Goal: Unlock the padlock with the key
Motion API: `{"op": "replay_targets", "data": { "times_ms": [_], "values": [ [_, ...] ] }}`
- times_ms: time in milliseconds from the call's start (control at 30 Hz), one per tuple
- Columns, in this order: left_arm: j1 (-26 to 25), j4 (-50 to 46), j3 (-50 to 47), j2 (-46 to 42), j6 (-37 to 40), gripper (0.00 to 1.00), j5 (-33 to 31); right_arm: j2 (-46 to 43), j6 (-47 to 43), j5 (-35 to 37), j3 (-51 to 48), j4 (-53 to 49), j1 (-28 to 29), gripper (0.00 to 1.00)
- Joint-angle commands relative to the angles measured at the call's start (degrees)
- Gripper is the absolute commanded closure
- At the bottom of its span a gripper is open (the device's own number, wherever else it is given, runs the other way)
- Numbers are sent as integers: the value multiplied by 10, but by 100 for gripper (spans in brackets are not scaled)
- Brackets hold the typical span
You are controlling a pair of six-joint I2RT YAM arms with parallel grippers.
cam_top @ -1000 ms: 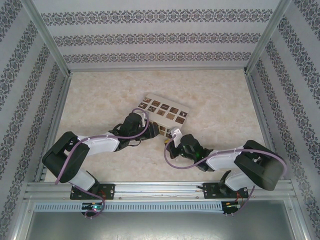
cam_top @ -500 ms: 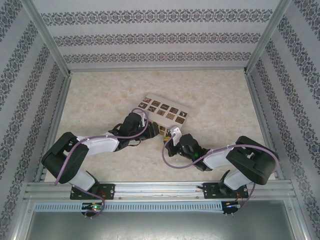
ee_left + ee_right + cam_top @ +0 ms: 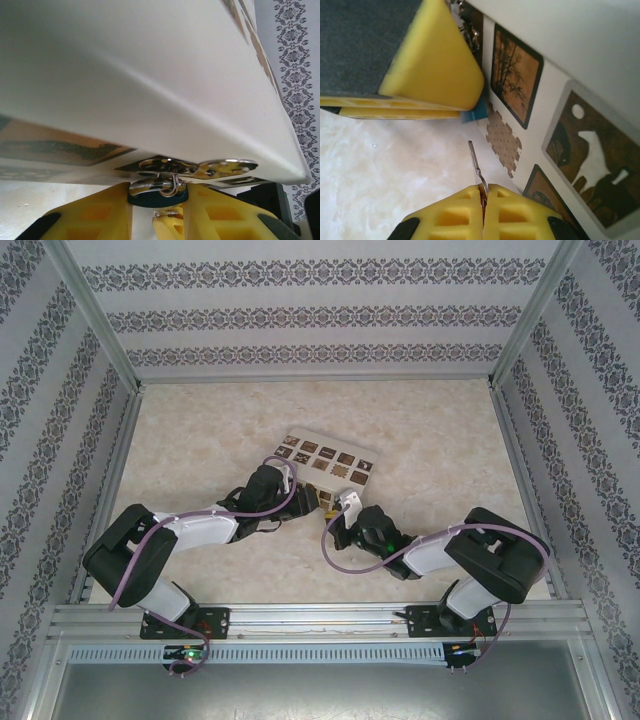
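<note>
Right arm (image 3: 495,555) has swung its elbow inward, leaving the tiny thin dark-grey metal key (image 3: 474,159), pinched in the tightly closed right gripper (image 3: 484,189), near the small blue-teal padlock (image 3: 150,196), which hangs on the silver hasp (image 3: 200,167) of the cream box with dark patterned squares (image 3: 560,60), clamped between the left gripper's (image 3: 157,205) narrowed jaws.

Bright, even light; both wrist close-ups are softly blurred.

No lettering is legible on the padlock (image 3: 157,196), the box (image 3: 150,75) or anything else.
</note>
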Motion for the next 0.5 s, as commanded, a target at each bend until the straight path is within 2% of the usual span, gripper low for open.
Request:
{"op": "replay_targets", "data": {
  "times_ms": [0,467],
  "values": [
    [-8,23,22,-11,-5,71,14,9,15,18,13,28,-10,100],
    [-8,23,22,-10,-5,71,15,21,24,-4,18,49,-22,100]
  ]
}}
